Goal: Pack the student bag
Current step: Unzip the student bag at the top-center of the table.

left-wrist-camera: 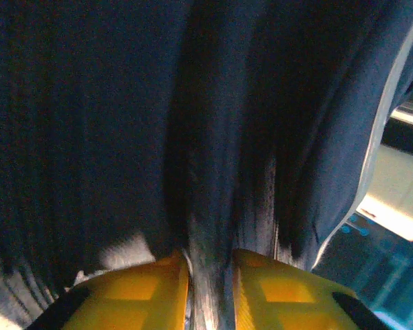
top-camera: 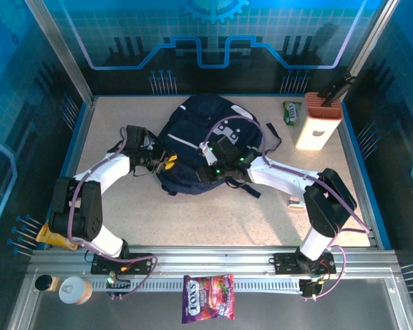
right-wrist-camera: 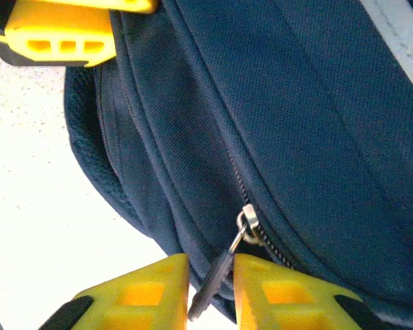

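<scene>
Nearest me, on the metal rail in front of the worktop (top-camera: 193, 220), lie a purple sweet packet (top-camera: 208, 298) and a lidded cup (top-camera: 74, 290). By the near left corner a yellow snack wrapper (top-camera: 55, 237) pokes out beside the left arm's base. A small flat item (top-camera: 296, 201) lies just beside the right arm's elbow, towards the right edge.

Mid-worktop, both arms reach in and crowd the near end of the student bag (top-camera: 193, 117). The left gripper (left-wrist-camera: 211, 289) presses against its left flank with a fold of navy cloth between the yellow fingers; I cannot tell whether they pinch it. The right gripper (right-wrist-camera: 211, 289) sits at the bag's near edge, fingers a little apart, with the zip pull (right-wrist-camera: 217, 275) hanging slantwise in the gap, not squeezed.

The bag lies flat in the far middle, its long axis running near to far and leaning slightly right, black straps trailing off its right side.

At the far right corner stands a white box with an orange top (top-camera: 318, 122), a green packet (top-camera: 292, 112) just beside it.
</scene>
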Controlling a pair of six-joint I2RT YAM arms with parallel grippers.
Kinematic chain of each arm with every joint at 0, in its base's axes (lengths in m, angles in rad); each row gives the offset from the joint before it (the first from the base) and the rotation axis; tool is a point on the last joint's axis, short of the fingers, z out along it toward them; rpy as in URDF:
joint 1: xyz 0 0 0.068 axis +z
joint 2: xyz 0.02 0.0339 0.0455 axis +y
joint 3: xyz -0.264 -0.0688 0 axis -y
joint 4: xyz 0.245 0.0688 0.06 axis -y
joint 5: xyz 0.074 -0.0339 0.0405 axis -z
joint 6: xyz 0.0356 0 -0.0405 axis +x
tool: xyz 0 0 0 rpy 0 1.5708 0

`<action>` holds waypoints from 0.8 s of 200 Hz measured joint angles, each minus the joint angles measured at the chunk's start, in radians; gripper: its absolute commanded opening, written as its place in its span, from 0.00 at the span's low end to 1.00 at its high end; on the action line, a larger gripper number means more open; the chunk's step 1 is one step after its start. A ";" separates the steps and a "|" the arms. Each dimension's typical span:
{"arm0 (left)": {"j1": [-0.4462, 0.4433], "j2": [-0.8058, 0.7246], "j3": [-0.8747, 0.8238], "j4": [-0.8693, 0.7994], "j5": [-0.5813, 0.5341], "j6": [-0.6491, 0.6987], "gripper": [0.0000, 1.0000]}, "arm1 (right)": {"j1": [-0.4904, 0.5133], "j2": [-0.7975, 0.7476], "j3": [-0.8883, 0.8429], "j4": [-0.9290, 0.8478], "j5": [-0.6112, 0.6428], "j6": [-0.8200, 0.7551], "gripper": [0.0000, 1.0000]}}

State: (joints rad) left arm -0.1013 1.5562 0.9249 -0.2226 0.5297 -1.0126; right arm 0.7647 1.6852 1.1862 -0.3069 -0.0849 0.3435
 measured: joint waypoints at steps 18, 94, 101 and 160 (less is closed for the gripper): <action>-0.006 -0.039 0.005 -0.064 -0.045 0.063 0.43 | -0.014 -0.048 -0.037 0.004 -0.009 0.040 0.49; -0.212 -0.140 0.140 -0.341 -0.383 0.296 0.55 | -0.278 -0.355 -0.238 0.069 -0.085 0.308 0.83; -0.251 -0.140 0.148 -0.356 -0.418 0.309 0.56 | -0.292 -0.355 -0.242 0.068 -0.089 0.326 0.85; -0.559 -0.020 0.330 -0.473 -0.673 0.362 0.54 | -0.338 -0.342 -0.246 0.067 -0.112 0.431 0.89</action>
State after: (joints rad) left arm -0.6605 1.5360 1.2545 -0.6952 -0.1429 -0.6506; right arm 0.4271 1.3430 0.9398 -0.2398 -0.1967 0.7742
